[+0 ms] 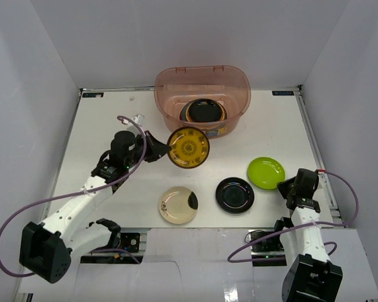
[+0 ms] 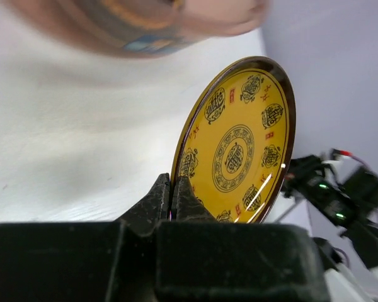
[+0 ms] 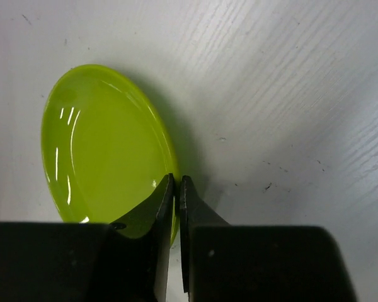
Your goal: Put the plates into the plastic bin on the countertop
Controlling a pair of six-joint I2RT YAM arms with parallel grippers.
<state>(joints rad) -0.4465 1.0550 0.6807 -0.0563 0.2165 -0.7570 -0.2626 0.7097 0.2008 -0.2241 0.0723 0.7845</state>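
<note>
- I am pressing my left gripper (image 1: 168,149) together on the rim of the yellow patterned plate (image 1: 188,147), pinching its edge between both fingertips.
- That plate is sticking straight out past my left fingertips. It is hanging clear of the countertop (image 1: 107,126), with its patterned face turned toward the overhead camera.
- The plastic bin (image 1: 162,94) is sitting just beyond the left gripper and slightly to its right. Its near wall is coming close to the far edge of the plate I am holding.
- A black plate (image 1: 205,111) is lying on top of other plates in the bin; their coloured rims show around it.
- I am closing my right gripper (image 3: 177,185) on the near rim of the lime green plate (image 3: 101,145), with one finger over the inner side and one outside. The plate is lying on the countertop, reaching ahead and to the left of those fingertips.
- A glossy black plate (image 1: 234,194) is lying flat to the left of my right gripper, apart from the green one.
- A cream plate with a black patch (image 1: 178,205) is lying behind my left gripper, toward the arm bases, beside the glossy black plate.
</note>
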